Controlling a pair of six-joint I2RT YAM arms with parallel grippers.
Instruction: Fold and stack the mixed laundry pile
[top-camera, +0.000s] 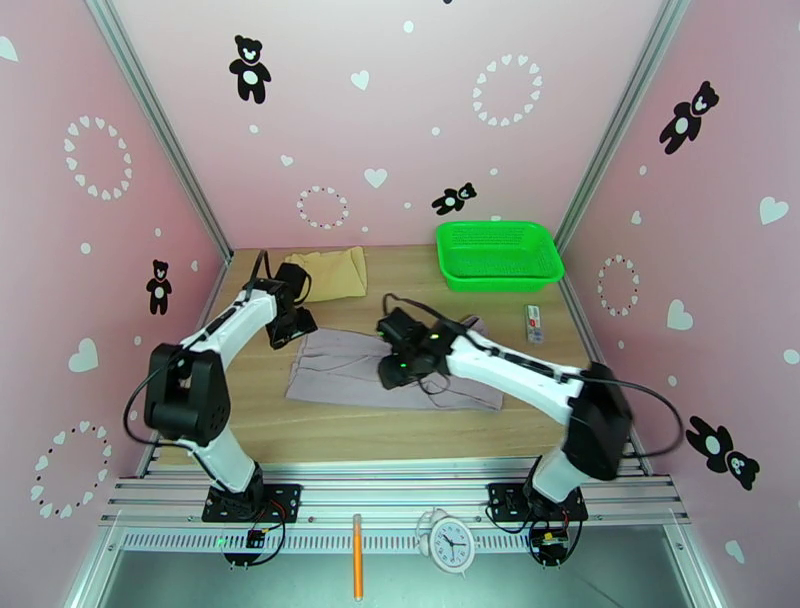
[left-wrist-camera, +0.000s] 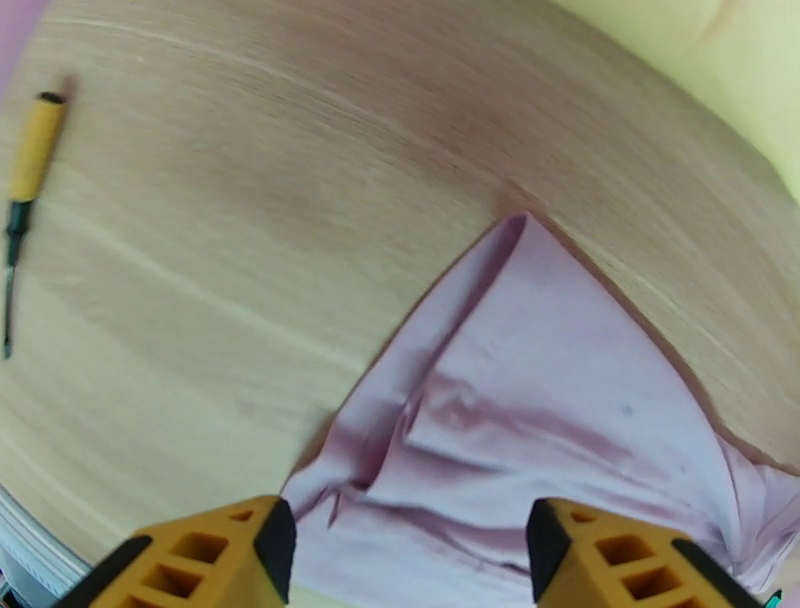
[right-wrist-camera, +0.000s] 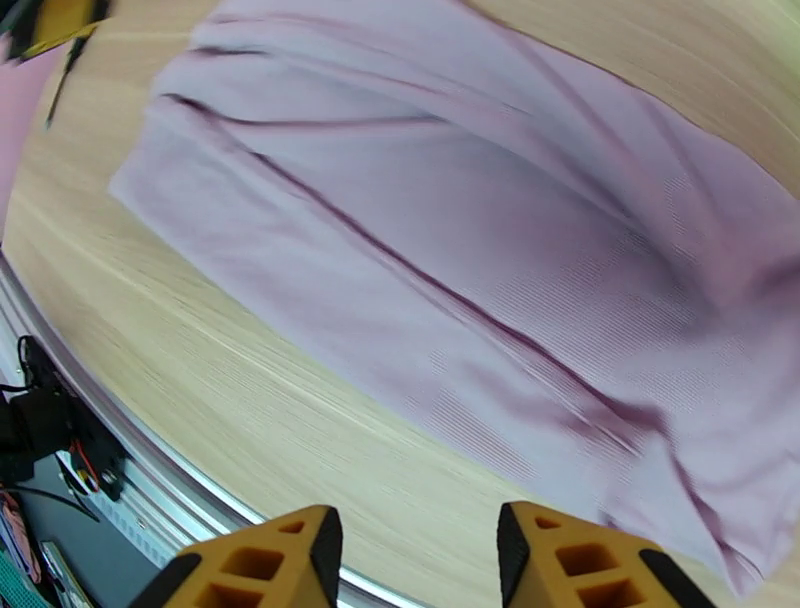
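Note:
The pale grey-lilac garment (top-camera: 350, 365) lies spread flat in the middle of the table, folded into a rough rectangle. A folded tan-beige cloth (top-camera: 335, 272) rests behind it at the back left. My left gripper (top-camera: 290, 330) hovers over the garment's far left corner (left-wrist-camera: 520, 400); its orange fingers (left-wrist-camera: 230, 545) stand apart with nothing between them. My right gripper (top-camera: 395, 370) hangs over the garment's middle (right-wrist-camera: 480, 230), also open and empty, fingers (right-wrist-camera: 560, 560) just above the cloth's near edge. The tan cloth (left-wrist-camera: 720, 60) shows at the top right of the left wrist view.
A bright green mesh basket (top-camera: 497, 253) stands at the back right. A small white packet (top-camera: 534, 322) lies near the right wall. A yellow-handled screwdriver (left-wrist-camera: 25, 190) lies on the wood left of the garment. Metal rails (top-camera: 400, 490) edge the table front.

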